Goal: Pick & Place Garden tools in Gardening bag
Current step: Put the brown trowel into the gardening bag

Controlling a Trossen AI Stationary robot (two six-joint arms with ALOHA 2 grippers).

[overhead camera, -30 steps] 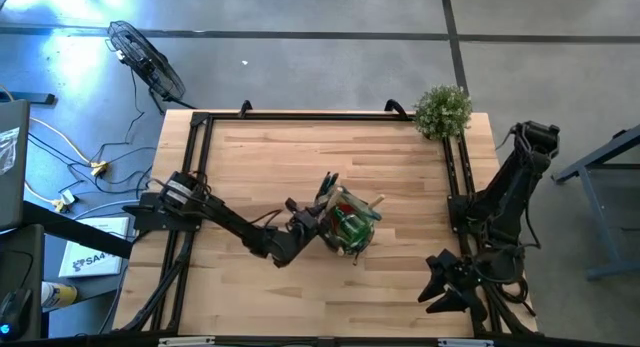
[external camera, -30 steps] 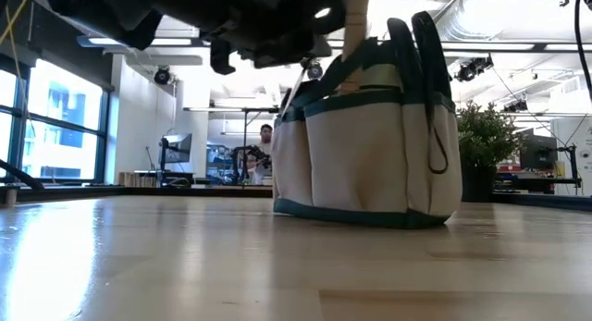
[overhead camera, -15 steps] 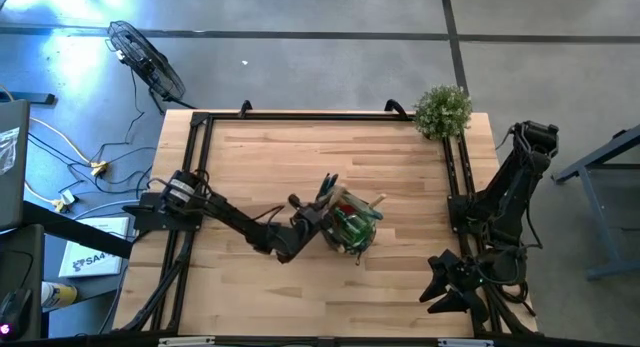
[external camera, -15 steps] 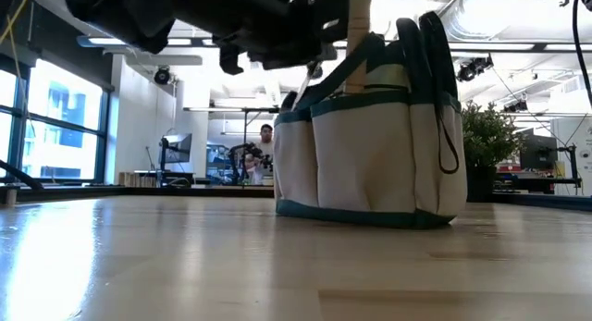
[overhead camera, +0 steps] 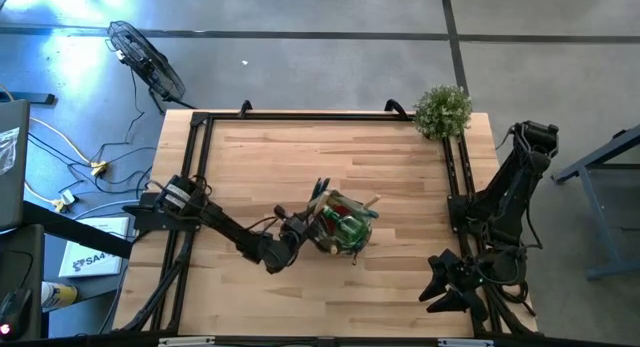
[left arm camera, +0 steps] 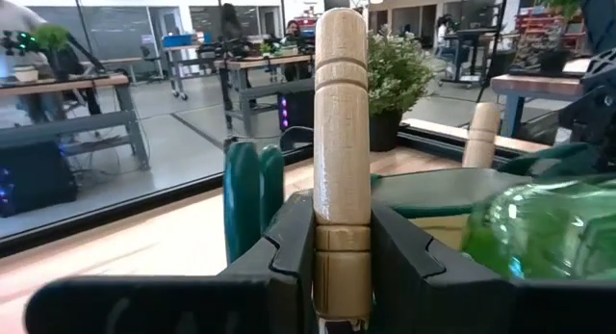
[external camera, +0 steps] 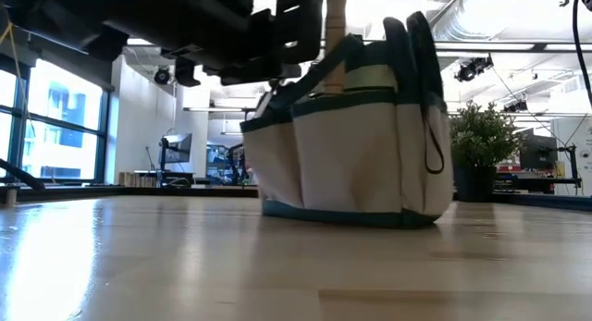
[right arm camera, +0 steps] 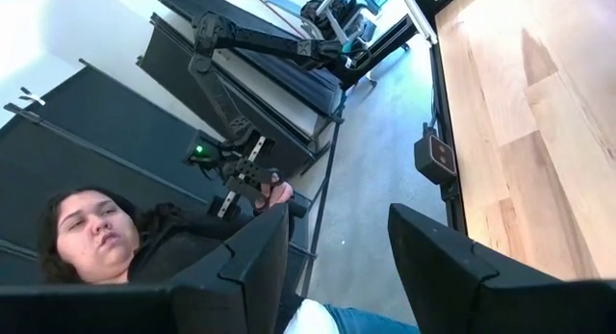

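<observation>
Pinching a pale wooden tool handle [left arm camera: 341, 170] between its two dark fingers [left arm camera: 289, 247], your left gripper [overhead camera: 303, 223] sits at the gardening bag [overhead camera: 342, 225], on the side of the bag nearer the left arm's base. The handle stands upright in the jaws, its rounded, grooved top rising well above them; you cannot see the tool's metal end. Just beside the handle, inside the bag, you have a clear green spray bottle [left arm camera: 544, 228], two dark green grips [left arm camera: 252, 194] and a second wooden handle [left arm camera: 480, 134]. The bag stands upright on the wooden table [overhead camera: 260, 162], roughly mid-table, well apart from the bushy potted plant [overhead camera: 442, 110] at the far right corner. Your right gripper [right arm camera: 337, 252] is parked over the table near its right edge, past the bag, fingers spread with nothing between them; a person [right arm camera: 106, 233] shows beyond it.
</observation>
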